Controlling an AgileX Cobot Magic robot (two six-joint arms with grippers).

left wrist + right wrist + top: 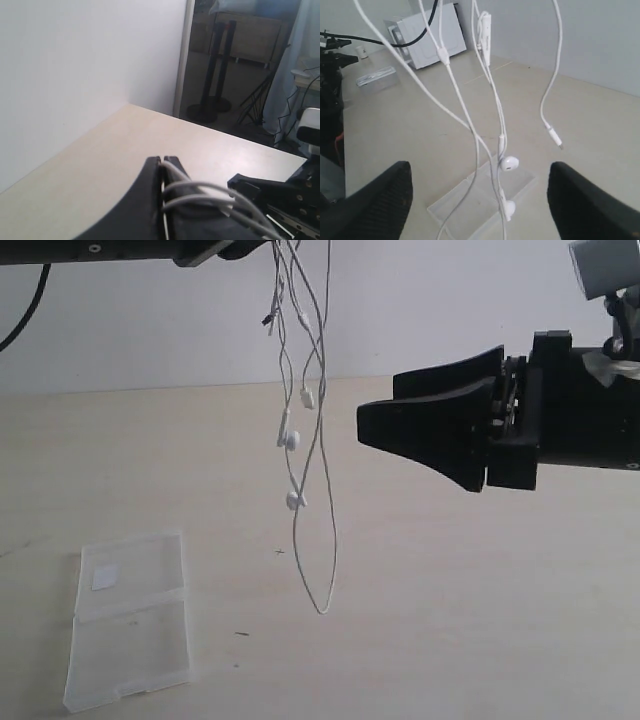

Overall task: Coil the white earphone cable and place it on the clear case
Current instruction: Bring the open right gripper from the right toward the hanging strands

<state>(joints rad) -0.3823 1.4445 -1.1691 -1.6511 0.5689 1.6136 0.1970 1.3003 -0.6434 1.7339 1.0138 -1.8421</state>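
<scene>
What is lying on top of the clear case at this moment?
Only a small white sticker on one panel of the clear case. The white earphone cable is not on it: it hangs from the shut left gripper, off to the side. Nothing covers the panels.

My left hand (162,160) pinches strands of the white earphone cable (198,185) above the pale tabletop (100,165), with my right hand (270,192) close beside it.

"Where is our left gripper (162,161)?"
"Up high. Its jaws are pinched tight on the white earphone cable (292,439)."
"And our right gripper (380,402)?"
"We hold it lower and level. It points toward our left side, with its black fingers (380,200) spread wide apart."
</scene>
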